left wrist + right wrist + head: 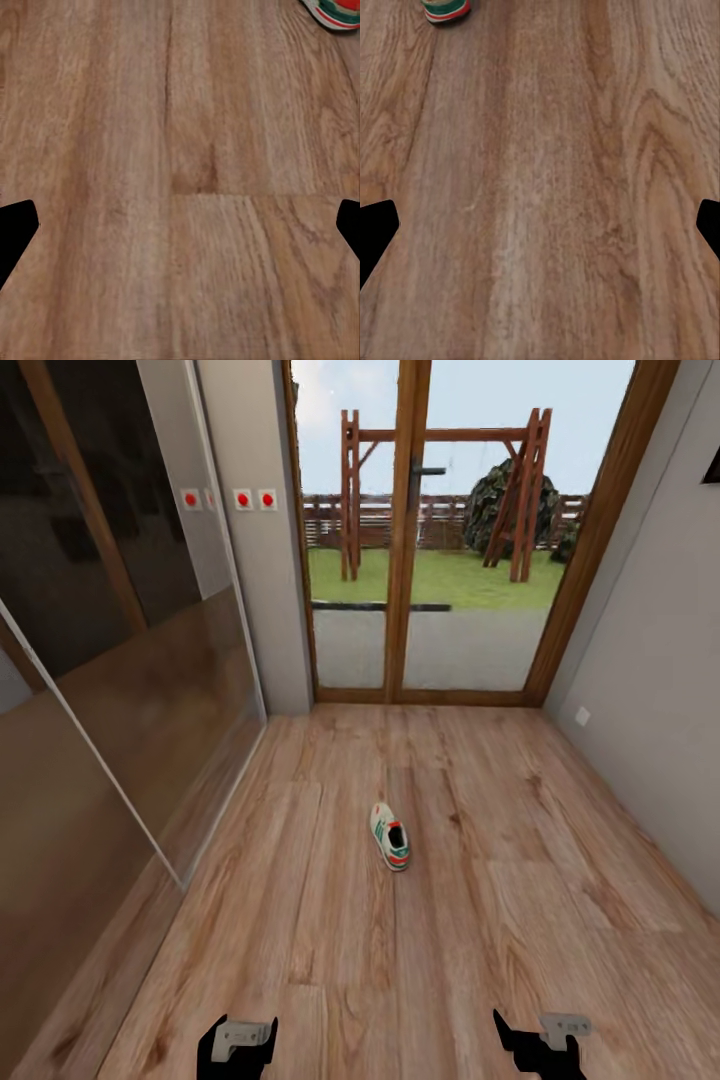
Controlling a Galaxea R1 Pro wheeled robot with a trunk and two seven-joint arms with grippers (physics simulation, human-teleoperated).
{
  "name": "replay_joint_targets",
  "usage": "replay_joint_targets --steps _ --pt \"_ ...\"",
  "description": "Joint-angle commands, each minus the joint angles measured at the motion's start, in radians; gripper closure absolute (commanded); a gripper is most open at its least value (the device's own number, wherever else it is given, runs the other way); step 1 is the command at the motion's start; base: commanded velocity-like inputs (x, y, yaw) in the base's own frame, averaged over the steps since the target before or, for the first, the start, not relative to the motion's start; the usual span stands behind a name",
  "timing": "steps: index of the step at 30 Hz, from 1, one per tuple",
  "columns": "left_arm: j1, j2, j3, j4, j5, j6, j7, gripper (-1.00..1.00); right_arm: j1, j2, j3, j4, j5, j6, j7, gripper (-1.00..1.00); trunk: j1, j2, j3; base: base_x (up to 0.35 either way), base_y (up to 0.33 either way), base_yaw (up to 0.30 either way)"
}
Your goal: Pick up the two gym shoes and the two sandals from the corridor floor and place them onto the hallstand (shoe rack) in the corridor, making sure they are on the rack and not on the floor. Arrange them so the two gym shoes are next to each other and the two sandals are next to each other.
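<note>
One gym shoe, white with green stripes and a red-orange tongue, lies on the corridor floor in the middle of the head view. Its heel end also peeks into the left wrist view as the gym shoe and into the right wrist view as the gym shoe. My left gripper and right gripper hang low at the near edge, well short of the shoe, both open and empty. Black fingertips stand wide apart over bare planks. The sandals and the hallstand are out of view.
Glass-fronted wardrobe doors line the left side. A grey wall runs along the right. Wood-framed glass doors close the far end, with a garden behind.
</note>
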Motion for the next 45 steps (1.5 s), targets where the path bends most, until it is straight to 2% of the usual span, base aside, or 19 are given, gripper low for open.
replay_joint_targets --steps 1,13,21,45 --pt "-0.001 -0.001 0.007 0.0 -0.01 -0.003 -0.006 -1.0 0.0 0.0 -0.005 0.001 -0.008 -0.001 0.01 -1.0 0.0 0.0 -0.001 0.297 0.17 0.0" --pt "-0.001 -0.002 0.003 0.0 -0.01 -0.003 -0.007 -1.0 -0.001 -0.001 -0.005 0.001 -0.009 -0.001 0.01 -1.0 0.0 0.0 -0.001 0.138 0.074 -0.006" --pt "-0.001 -0.002 0.002 0.0 -0.01 -0.003 -0.007 -1.0 -0.001 -0.002 -0.005 0.001 -0.009 -0.001 0.01 -1.0 0.0 0.0 -0.001 0.073 0.145 -0.201" --pt "-0.001 -0.002 0.004 0.0 -0.01 -0.003 -0.007 -1.0 -0.001 -0.002 -0.005 0.001 -0.01 -0.001 0.01 -1.0 0.0 0.0 -0.001 0.01 0.014 -0.017"
